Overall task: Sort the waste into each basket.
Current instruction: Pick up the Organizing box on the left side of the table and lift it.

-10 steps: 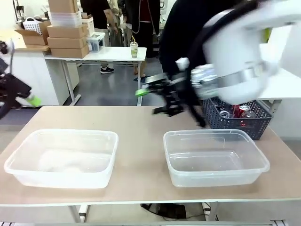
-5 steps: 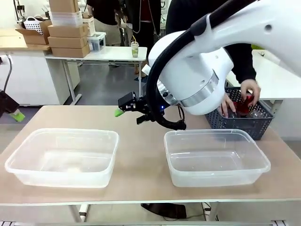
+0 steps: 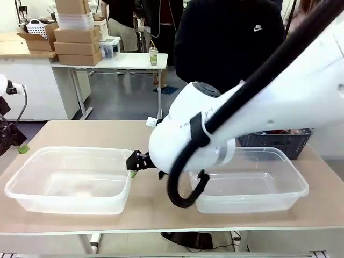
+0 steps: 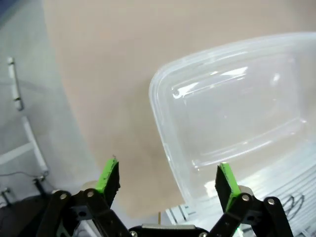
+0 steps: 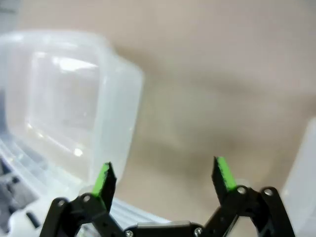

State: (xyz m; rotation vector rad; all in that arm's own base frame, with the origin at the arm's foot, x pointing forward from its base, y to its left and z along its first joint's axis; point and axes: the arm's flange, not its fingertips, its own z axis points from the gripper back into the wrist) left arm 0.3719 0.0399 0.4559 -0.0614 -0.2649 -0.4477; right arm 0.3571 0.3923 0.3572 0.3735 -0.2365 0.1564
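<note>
Sitting side by side on the table [image 3: 97,134] are the left clear tub [image 3: 70,203] and the right clear tub [image 3: 269,201]. Between them hangs the right gripper [image 5: 163,173], jaws spread wide, empty. The left gripper [image 4: 165,173], likewise spread and empty, hovers near the left clear tub's corner, over the table's edge.

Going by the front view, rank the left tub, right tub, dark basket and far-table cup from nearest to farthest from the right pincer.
1. left tub: its right rim sits just beside the right pincer.
2. right tub: across the gap, to the right.
3. dark basket: far right, behind the right tub.
4. cup: on the white table in the background.
</note>
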